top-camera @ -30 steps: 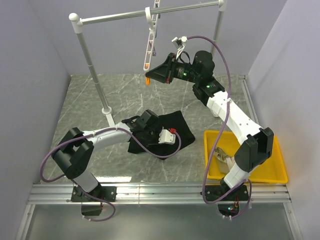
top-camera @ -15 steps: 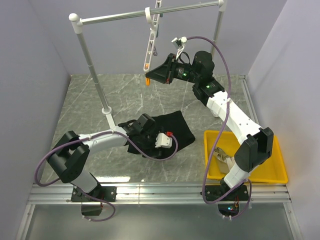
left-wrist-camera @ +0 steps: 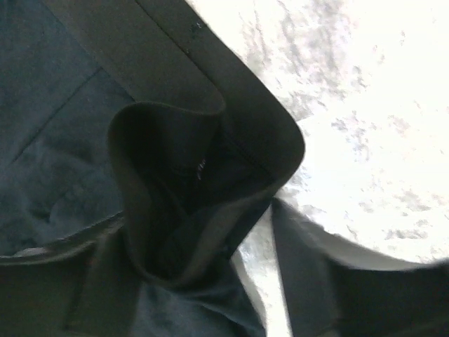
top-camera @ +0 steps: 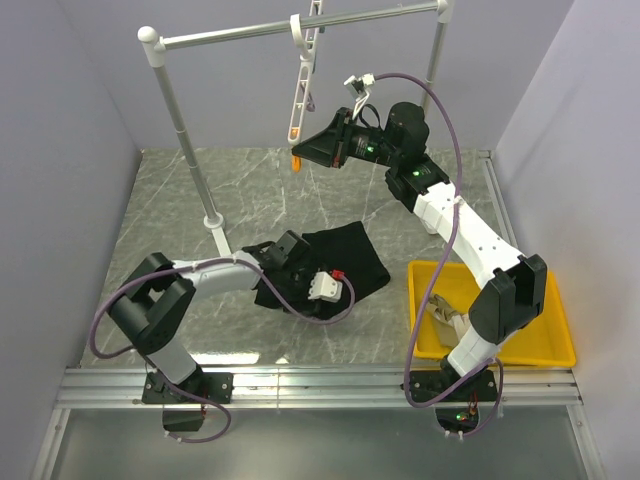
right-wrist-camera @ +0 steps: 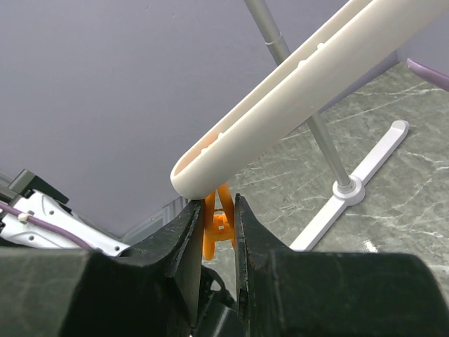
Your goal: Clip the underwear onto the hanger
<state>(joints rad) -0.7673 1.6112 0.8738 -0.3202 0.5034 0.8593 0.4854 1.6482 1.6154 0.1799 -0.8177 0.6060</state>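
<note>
Left arm (top-camera: pixel 205 270) and right arm (top-camera: pixel 465 230): white link shells, black joint housings, purple cable (top-camera: pixel 441 105) looped alongside. Right end effector (top-camera: pixel 297 155): black tapered fingers (right-wrist-camera: pixel 184 242), green indicator (top-camera: pixel 372 150) lit behind it. Left wrist carries white block (top-camera: pixel 325 287), red tab

Rail post (top-camera: pixel 184 135) stands left of the hanger (top-camera: pixel 300 90); open floor (top-camera: pixel 255 185) lies beneath it.

The left gripper (top-camera: pixel 281 264) is open at the underwear (left-wrist-camera: pixel 70 105), jaws on either side of a raised dark fold; the hanger (right-wrist-camera: pixel 295 91) runs off-frame upward.
</note>
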